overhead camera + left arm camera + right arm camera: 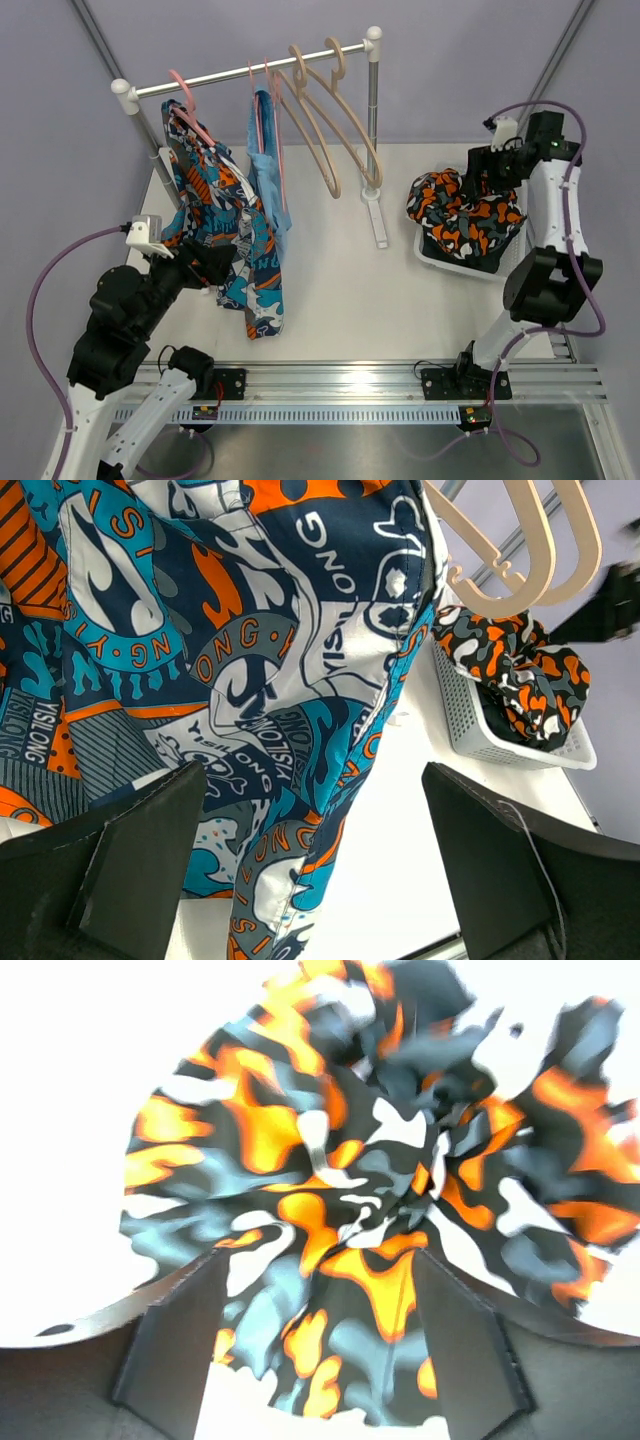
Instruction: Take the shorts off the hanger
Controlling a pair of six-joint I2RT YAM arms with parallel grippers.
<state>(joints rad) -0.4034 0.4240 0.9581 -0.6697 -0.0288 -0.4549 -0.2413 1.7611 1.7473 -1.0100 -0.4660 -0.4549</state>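
Note:
The orange, black and white camouflage shorts (465, 215) lie bunched in a white basket (440, 262) at the right; they also show in the left wrist view (520, 665). Dark fabric shows under them at the basket's near side. My right gripper (478, 178) hovers just over them, jaws open, with the camouflage cloth (340, 1160) lying between the fingers (170, 1340). My left gripper (205, 265) is open beside the lower part of a teal-blue-orange patterned garment (215, 210) that hangs on a pink hanger; its cloth (250, 630) fills about the left half of the left wrist view, its hem hanging between the fingers (130, 850).
A plain light blue garment (270, 175) hangs on a second pink hanger. Two bare beige hangers (330, 120) hang toward the right end of the white rail (250, 72). The rack's right post and foot (377, 215) stand between the garments and the basket.

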